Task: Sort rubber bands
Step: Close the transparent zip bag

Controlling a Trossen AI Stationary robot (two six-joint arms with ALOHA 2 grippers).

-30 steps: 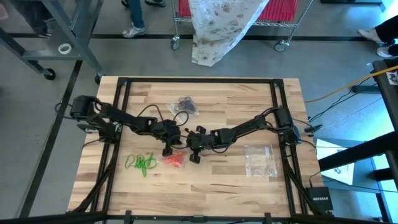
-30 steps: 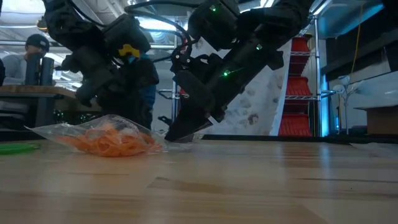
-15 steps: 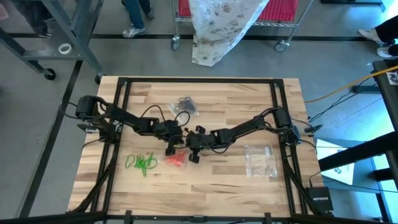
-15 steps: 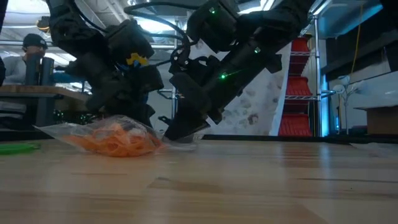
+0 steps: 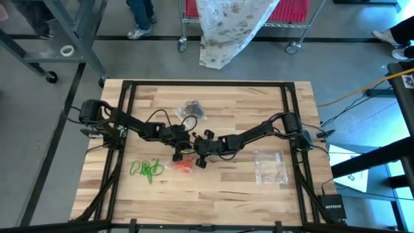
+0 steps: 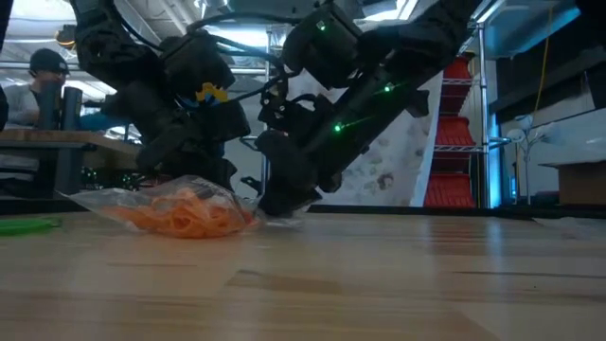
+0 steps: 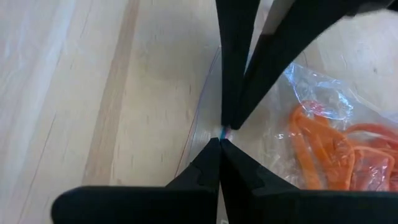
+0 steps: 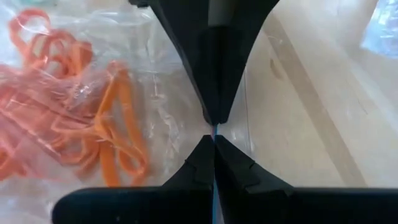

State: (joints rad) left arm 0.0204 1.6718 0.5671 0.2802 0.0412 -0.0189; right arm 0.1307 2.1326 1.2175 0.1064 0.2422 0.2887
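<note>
High view puts both arms meeting near the middle of the wooden counter (image 5: 246, 188), slightly left of centre in the frame. The left pincer (image 5: 177, 156) and the right pincer (image 5: 201, 162) come down close together at the same edge of a clear bag (image 5: 184, 166) holding orange-red rubber bands (image 6: 185, 218).

Left wrist view shows that pincer's fingers (image 7: 214, 168) pressed tight together on the bag's thin edge, with the orange loops (image 7: 336, 155) lying inside the plastic at the right of the frame. Right wrist view shows the same for the other pincer: fingers (image 8: 211, 165) closed flat on the bag's edge, the orange loops (image 8: 81, 130) spread at the left of the frame.

Low view has the bag resting on the counter at the left of centre, both dark pincers bearing down just behind and beside it.

Green rubber bands (image 5: 146, 169) lie loose in the lower left part of the counter (a green edge also shows at the far left of the low view). Black rubber bands (image 5: 192, 109) sit in a second bag at upper centre. Another clear bag (image 5: 270, 167) lies at the right.
</note>
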